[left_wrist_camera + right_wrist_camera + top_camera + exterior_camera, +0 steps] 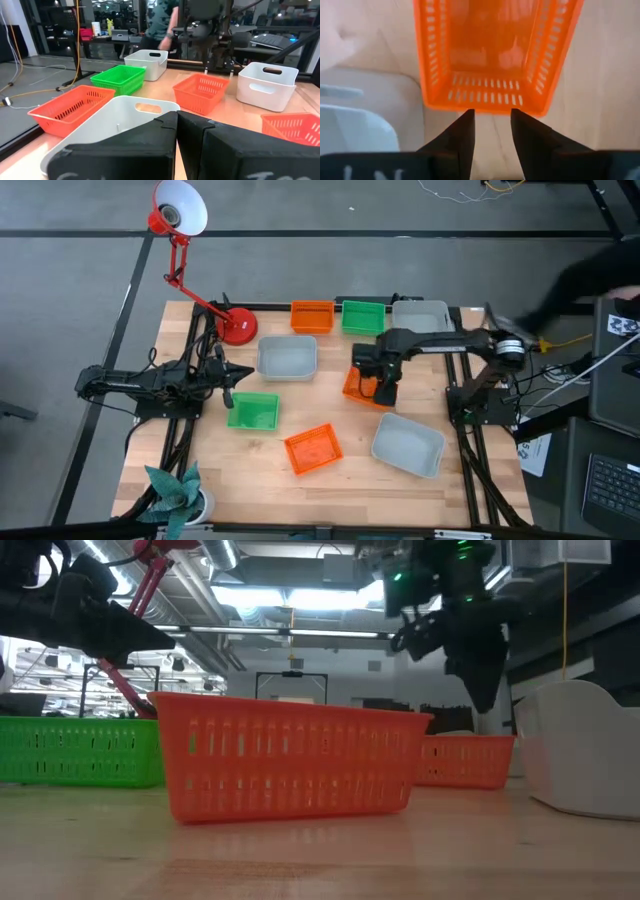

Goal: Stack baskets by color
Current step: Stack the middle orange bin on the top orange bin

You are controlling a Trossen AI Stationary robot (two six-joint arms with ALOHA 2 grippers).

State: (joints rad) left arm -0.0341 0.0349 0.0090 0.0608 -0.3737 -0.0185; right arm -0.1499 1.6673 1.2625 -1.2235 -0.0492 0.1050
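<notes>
Several baskets lie spread on the wooden table. Along the far edge stand an orange basket, a green one and a grey-white one. Another grey-white basket sits mid-table, a green one and an orange one nearer, and a grey-white one at the near right. My right gripper hangs open, pointing down, over one short end of a third orange basket, touching nothing. My left gripper rests shut at the table's left.
A red desk lamp stands with its round base at the far left of the table. A teal paper plant sits at the near left corner. A person shows beyond the table's right side. Bare wood lies along the near edge.
</notes>
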